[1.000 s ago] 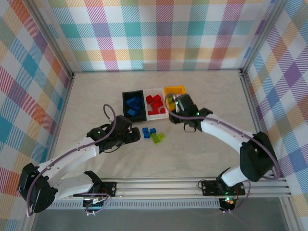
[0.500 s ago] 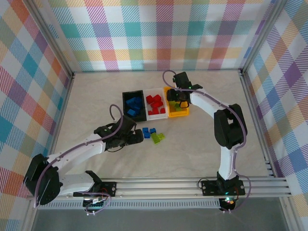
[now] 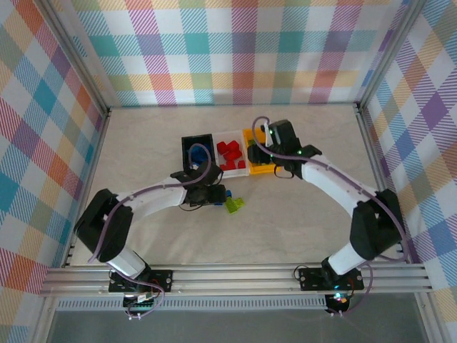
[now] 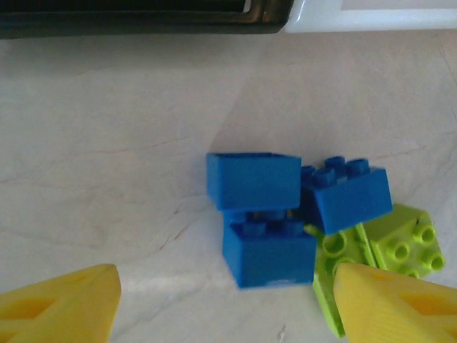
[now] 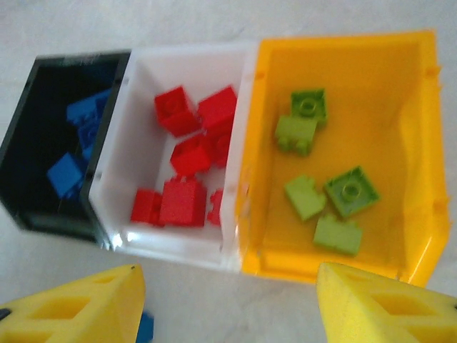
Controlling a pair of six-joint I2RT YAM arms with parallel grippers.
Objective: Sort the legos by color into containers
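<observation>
Three bins (image 5: pixel 239 214) sit ahead of the right gripper (image 5: pixel 228 307); the yellow bin (image 5: pixel 407 128) holds five lime bricks (image 5: pixel 350 191), the white bin (image 5: pixel 139 128) about six red bricks (image 5: pixel 182 201). Three blue bricks (image 4: pixel 253 179) and two green bricks (image 4: pixel 407 243) lie just ahead of the left gripper (image 4: pixel 225 307).

A pale, veined tabletop (image 4: pixel 107 128) is seen beneath and ahead of the left fingers (image 4: pixel 57 304). Plaid walls (image 3: pixel 235 50) are set well beyond them.
</observation>
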